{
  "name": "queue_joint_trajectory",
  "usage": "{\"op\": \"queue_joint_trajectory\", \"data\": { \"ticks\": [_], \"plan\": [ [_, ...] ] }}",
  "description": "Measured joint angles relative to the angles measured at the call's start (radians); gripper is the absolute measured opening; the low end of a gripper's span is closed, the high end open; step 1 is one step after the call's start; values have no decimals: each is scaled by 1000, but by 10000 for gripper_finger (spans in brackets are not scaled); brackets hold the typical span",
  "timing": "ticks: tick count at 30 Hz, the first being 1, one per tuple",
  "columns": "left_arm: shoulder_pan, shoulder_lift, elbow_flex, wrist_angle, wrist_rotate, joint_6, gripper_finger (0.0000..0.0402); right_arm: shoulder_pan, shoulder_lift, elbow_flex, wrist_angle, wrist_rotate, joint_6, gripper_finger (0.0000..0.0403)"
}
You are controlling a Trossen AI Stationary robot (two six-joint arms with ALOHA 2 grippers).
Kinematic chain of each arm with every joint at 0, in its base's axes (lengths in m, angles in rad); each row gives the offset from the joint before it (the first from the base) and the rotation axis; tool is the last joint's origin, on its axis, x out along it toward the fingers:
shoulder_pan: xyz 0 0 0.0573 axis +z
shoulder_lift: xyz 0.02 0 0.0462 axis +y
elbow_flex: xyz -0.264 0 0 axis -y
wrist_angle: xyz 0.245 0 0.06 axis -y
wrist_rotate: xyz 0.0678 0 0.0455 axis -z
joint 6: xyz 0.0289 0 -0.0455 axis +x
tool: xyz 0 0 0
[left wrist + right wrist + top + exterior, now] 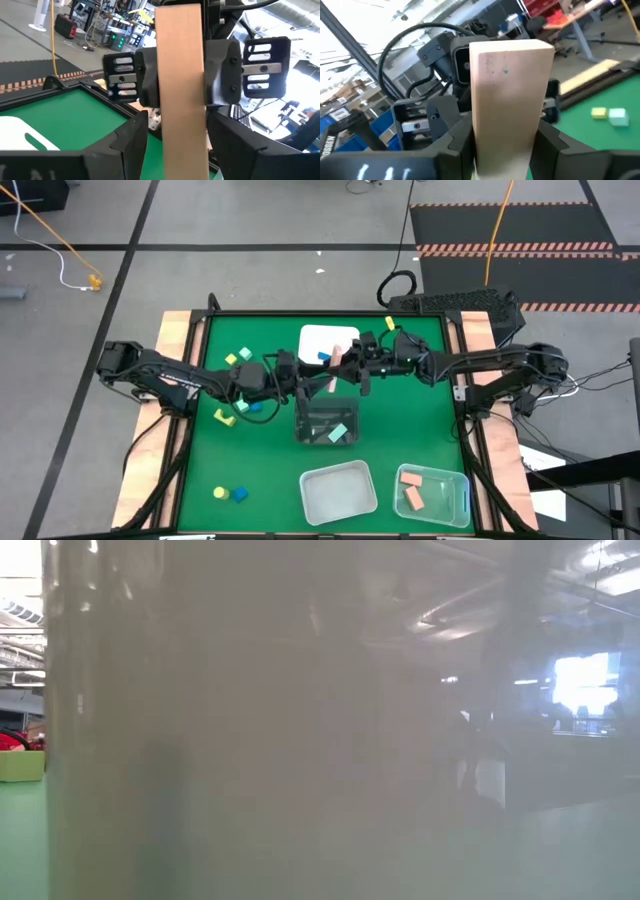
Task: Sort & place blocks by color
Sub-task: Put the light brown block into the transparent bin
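A salmon pink bar (181,90) is up in the air over the table's middle, between my two grippers, which meet there level. My right gripper (502,150) (346,366) comes from the table's right and is shut on the bar. My left gripper (182,150) (320,383) comes from the left and stands open around the same bar. One of its fingers (131,137) is clear of the bar's side; whether the other touches I cannot tell. Other blocks lie loose on the green table (400,420). My right gripper pinches the pink bar by its two long sides (482,135) between its two fingers (457,145), about the bar's middle. The fingers come level from the table's right and lie across the bar. The bar is lifted clear of the table, and both its ends stick out past the fingers.
A white tub (318,337) with a blue block stands behind the grippers, and a dark tub (310,420) with a mint block below them. Near the front are a clear tub (338,492) and one with pink blocks (445,490). A pale tub wall (250,740) fills the low view.
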State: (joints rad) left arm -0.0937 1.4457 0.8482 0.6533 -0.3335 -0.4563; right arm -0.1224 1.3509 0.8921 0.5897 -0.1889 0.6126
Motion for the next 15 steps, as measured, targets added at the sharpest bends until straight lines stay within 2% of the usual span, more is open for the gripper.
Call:
{"op": "queue_joint_trajectory", "data": {
  "ticks": [6, 10, 15],
  "plan": [
    [0, -1, 0, -34, -2, -27, 203, -40, -131, 0, -266, 4, -63, 116],
    [2, -2, 0, -128, -2, -70, 204, -42, -224, 0, -429, -5, -68, 116],
    [14, -2, 0, -264, -2, -157, 204, -17, -325, 0, -676, -130, 47, 116]
  ]
}}
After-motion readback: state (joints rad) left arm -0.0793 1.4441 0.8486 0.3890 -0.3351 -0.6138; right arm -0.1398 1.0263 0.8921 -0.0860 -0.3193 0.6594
